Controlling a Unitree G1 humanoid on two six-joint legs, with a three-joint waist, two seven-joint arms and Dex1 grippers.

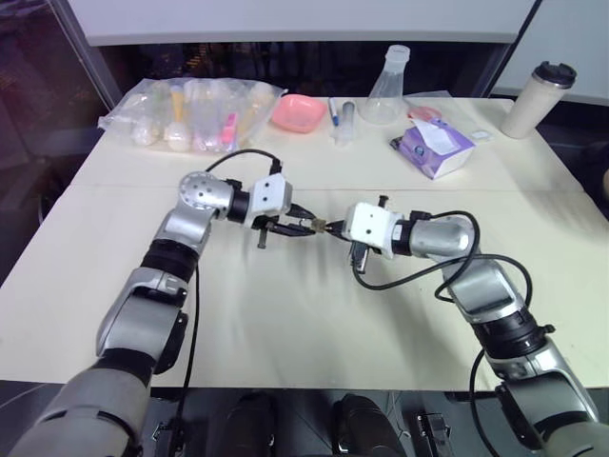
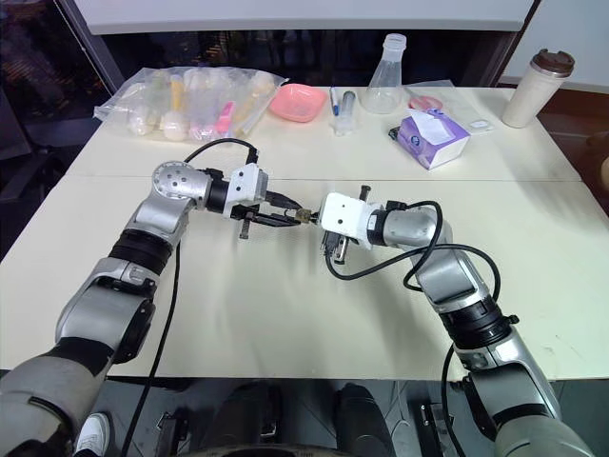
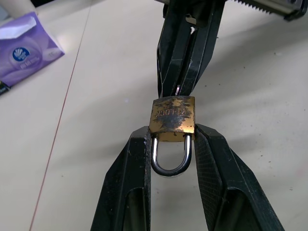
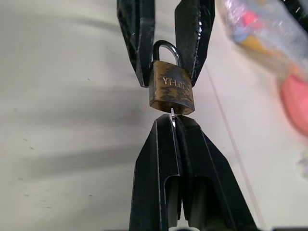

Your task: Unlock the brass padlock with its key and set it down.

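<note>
The key [image 4: 172,113] is pinched between the closed fingers of the right gripper [image 4: 173,120]; only a thin silver sliver is seen, and it seems to be seated in the bottom of the brass padlock [image 3: 172,118], though the keyhole itself is hidden. The padlock's body is clamped between the two fingertips of the left gripper [image 3: 172,139], with the silver shackle [image 3: 170,161] lying closed in the gap between the fingers. Both grippers are met tip to tip above the middle of the desk [image 1: 285,314], the padlock held clear of its surface. Toward the far edge, a purple tissue pack [image 1: 435,148], a pink bowl [image 1: 297,112], a glass flask [image 1: 385,88] and a clear bag [image 1: 190,114] are laid out, with a tumbler [image 1: 538,99] at the far right corner.
</note>
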